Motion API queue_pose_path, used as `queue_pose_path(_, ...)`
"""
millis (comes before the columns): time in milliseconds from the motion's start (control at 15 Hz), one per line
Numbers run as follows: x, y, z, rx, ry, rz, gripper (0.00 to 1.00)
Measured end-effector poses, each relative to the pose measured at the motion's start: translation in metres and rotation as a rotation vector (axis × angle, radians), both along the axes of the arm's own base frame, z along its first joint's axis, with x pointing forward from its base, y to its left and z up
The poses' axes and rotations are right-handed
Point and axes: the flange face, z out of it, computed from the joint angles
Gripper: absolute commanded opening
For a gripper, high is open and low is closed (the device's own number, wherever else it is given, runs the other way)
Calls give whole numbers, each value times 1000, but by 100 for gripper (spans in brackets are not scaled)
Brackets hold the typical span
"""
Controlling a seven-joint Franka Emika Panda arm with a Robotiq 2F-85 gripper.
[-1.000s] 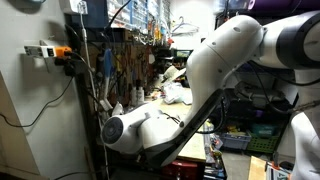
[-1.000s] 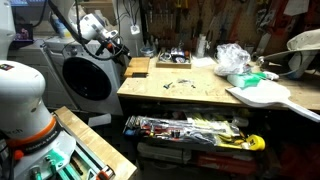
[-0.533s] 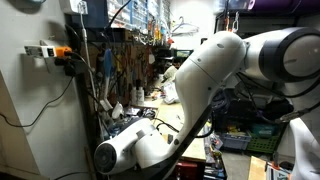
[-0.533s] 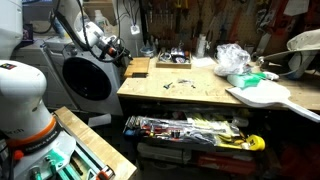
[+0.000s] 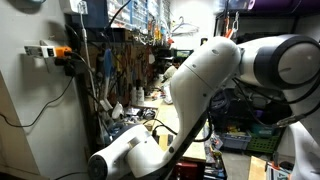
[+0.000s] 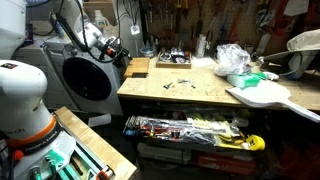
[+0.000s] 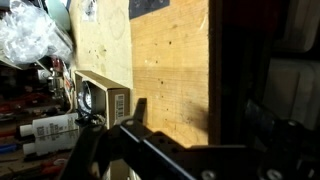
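My gripper (image 6: 116, 47) hangs above the left end of a wooden workbench (image 6: 180, 90), over its edge. In the wrist view the gripper (image 7: 198, 118) is open and empty, its two dark fingers (image 7: 136, 108) spread wide over bare plywood (image 7: 165, 60) and the dark gap beside the bench. A small cardboard box (image 6: 138, 67) lies on the bench to the right of the gripper; it also shows in the wrist view (image 7: 100, 98). In an exterior view my white arm (image 5: 200, 75) fills the frame and hides the gripper.
A crumpled clear plastic bag (image 6: 232, 57) (image 7: 35, 35), a white bottle (image 7: 50, 128) and small tools (image 6: 175, 83) lie on the bench. A white dustpan (image 6: 262, 95) rests at its right end. A washing machine (image 6: 85, 80) stands beside the bench's left end. A tool wall (image 5: 120, 60) is behind.
My arm's lower link has swung down and to the left in an exterior view. The gripper has dropped slightly toward the bench's left end. It stays open.
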Motion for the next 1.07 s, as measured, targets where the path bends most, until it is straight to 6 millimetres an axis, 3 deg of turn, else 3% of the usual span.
queue_pose_path(533, 4, 10, -30, -262, -6, -61, 100)
queue_pose_path(1067, 14, 19, -45, -414, -58, -71, 100)
